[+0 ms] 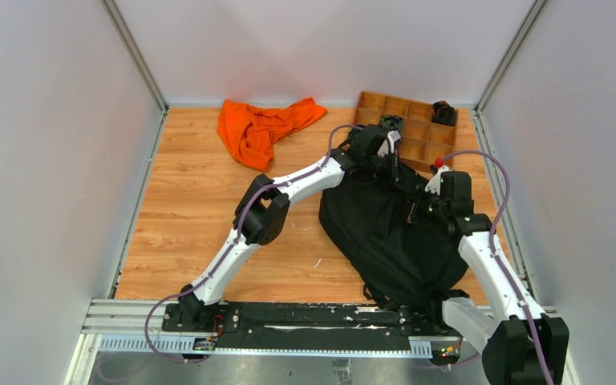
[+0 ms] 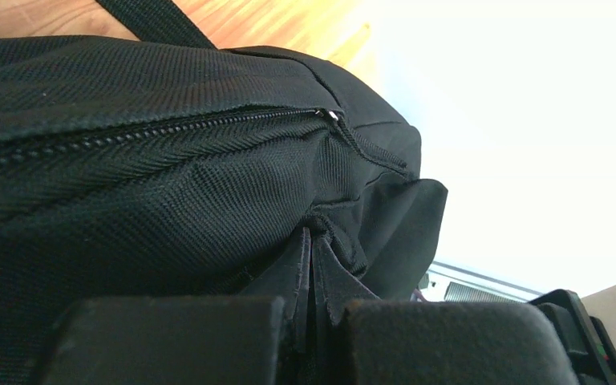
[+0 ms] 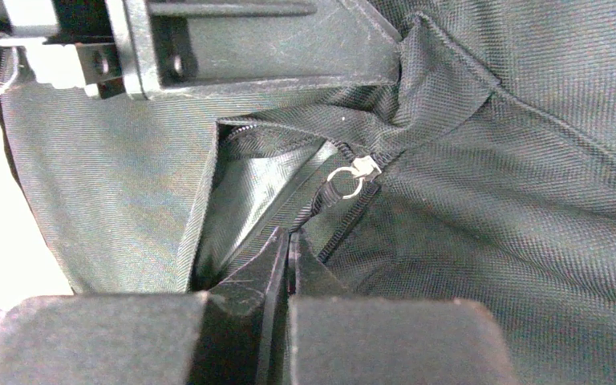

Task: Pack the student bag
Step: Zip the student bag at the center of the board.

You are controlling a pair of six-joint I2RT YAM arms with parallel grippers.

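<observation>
Orange cloth point(image 1: 265, 128) lies crumpled at the far left-centre of the wooden surface point(image 1: 176, 233). Left claw point(image 2: 313, 321) closed, pinching a fold of the student bag point(image 1: 385, 233), which lies right of centre. Compartment tray point(image 1: 427, 143) just behind the bag. Right claw point(image 3: 289, 265) closed on the zipper pull's cord.

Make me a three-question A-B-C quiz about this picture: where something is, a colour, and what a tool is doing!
1. Where is the orange cloth? A left of the wooden tray; B inside it; C on an arm.
2. The student bag is: A red; B black; C blue.
3. The left tool is: A wide open; B holding the cloth; C shut on bag fabric.
Answers: A, it lies left of the tray; B, black in every view; C, its fingers pinch a fabric fold.
</observation>
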